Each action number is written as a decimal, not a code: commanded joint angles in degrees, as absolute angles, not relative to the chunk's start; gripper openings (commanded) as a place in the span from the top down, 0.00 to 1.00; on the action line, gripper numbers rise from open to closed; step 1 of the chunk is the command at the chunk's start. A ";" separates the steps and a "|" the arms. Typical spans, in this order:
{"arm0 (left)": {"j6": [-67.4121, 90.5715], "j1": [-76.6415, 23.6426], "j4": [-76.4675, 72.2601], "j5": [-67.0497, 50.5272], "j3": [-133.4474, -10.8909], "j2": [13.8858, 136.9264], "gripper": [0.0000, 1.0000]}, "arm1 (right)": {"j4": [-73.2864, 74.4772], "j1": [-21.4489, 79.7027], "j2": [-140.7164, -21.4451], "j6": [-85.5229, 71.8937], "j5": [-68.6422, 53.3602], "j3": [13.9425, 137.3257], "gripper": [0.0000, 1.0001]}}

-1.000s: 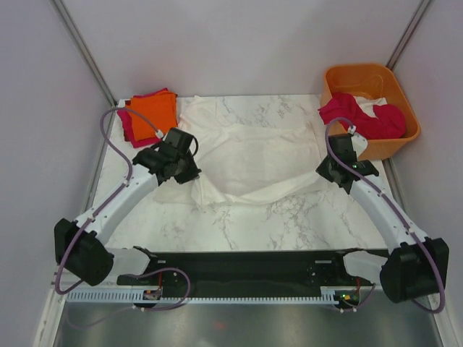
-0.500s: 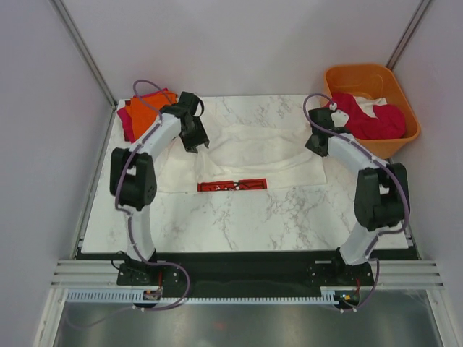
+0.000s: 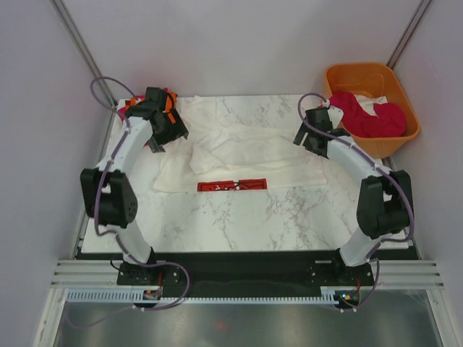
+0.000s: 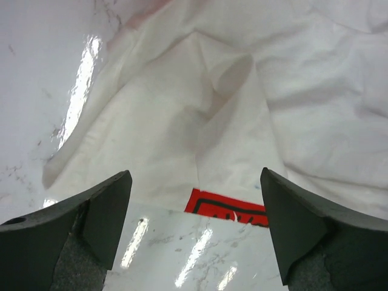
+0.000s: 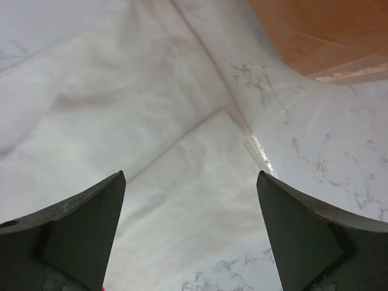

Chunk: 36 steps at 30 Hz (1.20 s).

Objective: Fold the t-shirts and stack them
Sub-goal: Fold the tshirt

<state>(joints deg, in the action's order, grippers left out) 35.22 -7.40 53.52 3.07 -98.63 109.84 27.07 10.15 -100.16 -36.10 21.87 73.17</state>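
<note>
I have both jaws wide apart and neither one has hold of anything. The left gripper (image 3: 160, 139) hangs over the left edge of the white t-shirt (image 3: 246, 155). In its wrist view, the left gripper (image 4: 195, 182) frames rumpled cloth (image 4: 182, 121) between its fingers, with the red logo panel (image 4: 227, 208) just below them at the shirt's near hem and bare bench (image 4: 36, 48) off to the left. The right gripper (image 3: 304, 137) sits over the shirt's right edge. From its wrist view, the right gripper (image 5: 189, 177) has the cloth (image 5: 121, 109) under it and to the left, and the shirt's edge runs diagonally up past the right finger. Beyond that edge is open marble (image 5: 327, 151), then the wall of the orange tub (image 5: 315, 30) close by on the right. A magenta-red shirt (image 3: 369, 119) lies heaped in the tub (image 3: 362, 76). A bit of orange cloth (image 3: 169, 108) shows behind the left arm. Nearer me than the logo panel (image 3: 232, 186), the bench (image 3: 289, 213) lies open.
</note>
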 commanded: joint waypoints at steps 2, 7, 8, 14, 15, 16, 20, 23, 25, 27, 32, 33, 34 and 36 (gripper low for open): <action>36.56 -8.17 47.72 8.96 -82.65 91.19 0.04 | 23.73 18.10 -90.28 -30.32 21.53 68.31 0.02; 40.16 -7.39 38.15 9.23 -63.47 83.93 0.03 | 20.14 16.63 -82.02 -33.83 15.68 54.35 0.02; 40.43 -7.03 37.97 7.75 -61.98 84.81 0.03 | 18.39 15.57 -81.83 -33.84 13.12 53.19 0.02; 43.07 -4.75 30.51 4.83 -55.47 86.04 0.02 | 16.71 6.78 -87.00 -33.04 1.44 50.63 0.02; 43.07 -4.57 30.32 5.09 -55.63 86.92 0.02 | 16.00 5.98 -87.62 -33.31 0.10 49.84 0.02; 43.07 -4.48 30.32 5.62 -55.90 87.62 0.02 | 15.56 4.58 -88.93 -34.01 -1.48 49.40 0.02; 43.68 -4.13 29.18 8.52 -55.64 90.17 0.02 | 12.84 3.52 -92.10 -35.50 -3.87 47.64 0.02; 44.38 -3.34 27.26 9.75 -54.50 92.10 0.02 | 12.75 3.08 -92.73 -36.12 -3.17 46.59 0.02; 44.91 -2.64 26.55 10.02 -54.05 92.81 0.03 | 12.92 2.47 -91.59 -36.39 -1.41 45.09 0.02; 45.17 -2.37 26.37 10.37 -53.70 93.69 0.05 | 13.09 1.68 -89.31 -36.56 -0.36 42.82 0.02; 45.53 -2.29 25.67 11.51 -51.60 93.16 0.12 | 14.41 1.06 -83.77 -35.68 2.63 39.64 0.02; 45.53 -2.20 25.14 11.60 -51.59 93.34 0.17 | 14.50 1.14 -82.89 -35.77 2.98 38.68 0.07; 45.53 -2.20 25.05 11.60 -51.59 93.69 0.25 | 14.33 1.14 -82.71 -35.60 2.99 38.41 0.10; 45.61 -2.11 24.70 11.34 -52.03 95.00 0.41 | 13.62 1.14 -83.32 -35.42 2.81 37.97 0.21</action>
